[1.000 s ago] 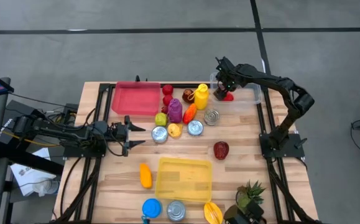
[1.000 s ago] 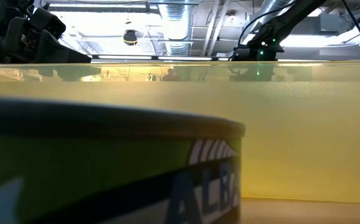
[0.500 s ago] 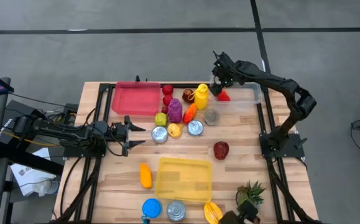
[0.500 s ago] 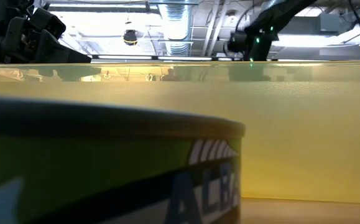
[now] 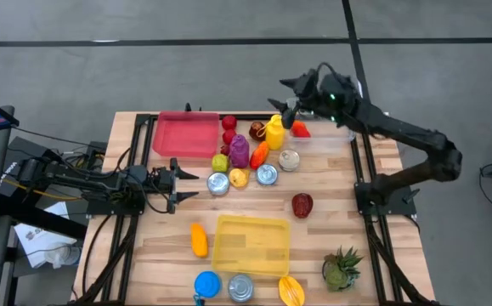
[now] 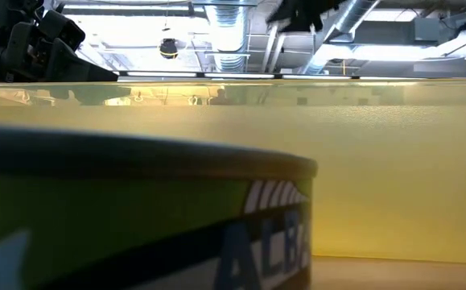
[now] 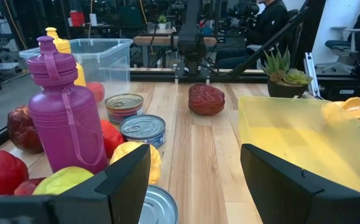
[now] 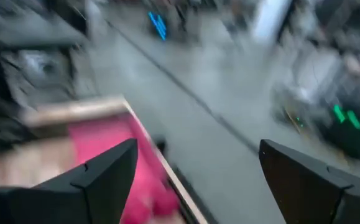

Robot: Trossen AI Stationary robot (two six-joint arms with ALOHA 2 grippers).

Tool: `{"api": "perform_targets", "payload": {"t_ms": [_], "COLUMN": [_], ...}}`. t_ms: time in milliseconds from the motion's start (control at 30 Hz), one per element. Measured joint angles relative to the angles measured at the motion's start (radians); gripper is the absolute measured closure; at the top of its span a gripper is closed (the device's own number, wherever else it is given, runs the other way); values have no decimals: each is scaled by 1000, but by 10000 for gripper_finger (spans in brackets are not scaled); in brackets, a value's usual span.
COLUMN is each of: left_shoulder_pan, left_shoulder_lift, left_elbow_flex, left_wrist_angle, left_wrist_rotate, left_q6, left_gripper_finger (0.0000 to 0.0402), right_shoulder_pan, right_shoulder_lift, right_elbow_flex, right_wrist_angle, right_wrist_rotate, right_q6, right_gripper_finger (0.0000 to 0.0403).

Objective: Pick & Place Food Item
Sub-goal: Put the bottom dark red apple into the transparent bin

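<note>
In the upper right of the high view, the right tool (image 5: 286, 93) hangs with fingers spread wide and nothing between them, above the clear plastic bin (image 5: 347, 136) where a small red food item (image 5: 301, 130) lies. The left tool (image 5: 188, 185) waits at the wooden bench's (image 5: 330, 221) left, likewise parted and empty, facing the silver tin can (image 5: 217, 183).

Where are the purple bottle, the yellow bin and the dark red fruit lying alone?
purple bottle (image 7: 66, 121): left wrist view, middle of its body.
yellow bin (image 5: 250, 221): high view, far rim.
dark red fruit (image 5: 302, 204): high view, its centre.
</note>
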Motion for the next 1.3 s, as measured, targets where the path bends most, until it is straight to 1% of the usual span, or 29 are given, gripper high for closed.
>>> {"api": "perform_targets", "payload": {"t_ms": [67, 133, 333, 400, 467, 567, 700, 833, 933, 1067, 1167, 1300], "left_shoulder_pan": [0, 0, 0, 0, 0, 0, 0, 0, 0, 0, 0, 0], "left_shoulder_lift": [0, 0, 0, 0, 0, 0, 0, 0, 0, 0, 0, 0], "left_elbow_flex": [0, 0, 0, 0, 0, 0, 0, 0, 0, 0, 0, 0], "left_wrist_angle": [0, 0, 0, 0, 0, 0, 0, 0, 0, 0, 0, 0], "left_wrist_rotate": [0, 0, 0, 0, 0, 0, 0, 0, 0, 0, 0, 0], "left_q6": [0, 1, 1, 1, 1, 1, 1, 1, -2, -5, -6, -10], "left_gripper_finger": [156, 156, 156, 156, 156, 156, 156, 156, 156, 156, 156, 156], "right_shoulder_pan": [47, 101, 266, 315, 358, 423, 510, 590, 639, 694, 730, 773], "right_shoulder_lift": [-22, -36, -32, -35, -40, -64, -76, -78, -78, -78, -77, -68], "right_elbow_flex": [-67, -151, -453, -540, -611, -678, -705, -705, -704, -672, -631, -589], "right_wrist_angle": [155, 323, 886, 1019, 1076, 1060, 874, 762, 655, 433, 289, 170], "right_wrist_rotate": [-26, -26, -26, -26, -16, 66, 216, 331, 417, 529, 552, 559], "right_q6": [-12, -36, -128, -141, -140, -134, -124, -56, 66, 289, 438, 580], "right_gripper_finger": [79, 79, 79, 79, 79, 79, 79, 79, 79, 79, 79, 79]}}
